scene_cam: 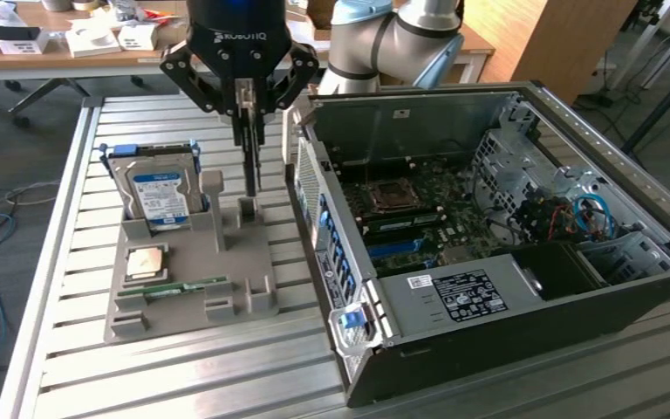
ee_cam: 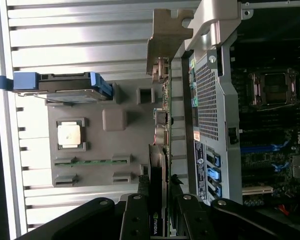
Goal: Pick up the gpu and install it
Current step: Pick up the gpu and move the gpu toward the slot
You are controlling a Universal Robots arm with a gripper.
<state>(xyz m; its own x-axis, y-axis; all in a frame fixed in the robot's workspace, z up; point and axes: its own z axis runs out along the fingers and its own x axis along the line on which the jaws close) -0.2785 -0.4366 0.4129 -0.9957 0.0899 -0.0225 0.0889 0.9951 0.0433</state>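
The gpu (scene_cam: 249, 166) hangs upright and edge-on, a thin dark card with its lower end close over a post of the grey holder tray (scene_cam: 236, 288). My gripper (scene_cam: 248, 109) is shut on the card's upper part, above the right-hand part of the tray. In the wrist view the fingers (ee_cam: 140, 215) clamp the gpu (ee_cam: 162, 125) from both sides, and its silver end bracket (ee_cam: 166, 40) sticks out at the far end. The open computer case (scene_cam: 347, 227) lies on its side just to the exterior view's right of the card, its motherboard (scene_cam: 417, 218) exposed.
The tray also carries a hard drive (scene_cam: 158, 192) in blue rails, a square processor (scene_cam: 146, 262) and a green memory stick (scene_cam: 172, 288). Everything rests on a slatted metal table (scene_cam: 172, 375). A cluttered desk (scene_cam: 79, 39) stands behind.
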